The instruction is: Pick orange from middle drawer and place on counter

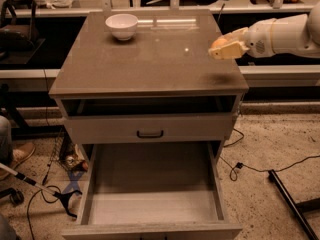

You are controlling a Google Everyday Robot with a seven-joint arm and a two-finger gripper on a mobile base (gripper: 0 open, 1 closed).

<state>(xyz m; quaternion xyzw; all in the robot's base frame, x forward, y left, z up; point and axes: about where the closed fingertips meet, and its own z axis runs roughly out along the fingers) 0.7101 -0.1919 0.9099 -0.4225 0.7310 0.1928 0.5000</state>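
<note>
Your gripper (pixel 225 48) hangs just above the counter (pixel 150 64) near its 3 o'clock edge, with the fingers clamped on the orange (pixel 218 42). A white bowl (pixel 122 25) sits at the counter's 11 o'clock. The middle drawer (pixel 150 204) stands pulled out at 6 o'clock, below the counter.

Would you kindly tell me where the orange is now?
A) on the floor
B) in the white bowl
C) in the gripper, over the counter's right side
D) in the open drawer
C: the gripper is shut on the orange, held above the right part of the counter.
</note>
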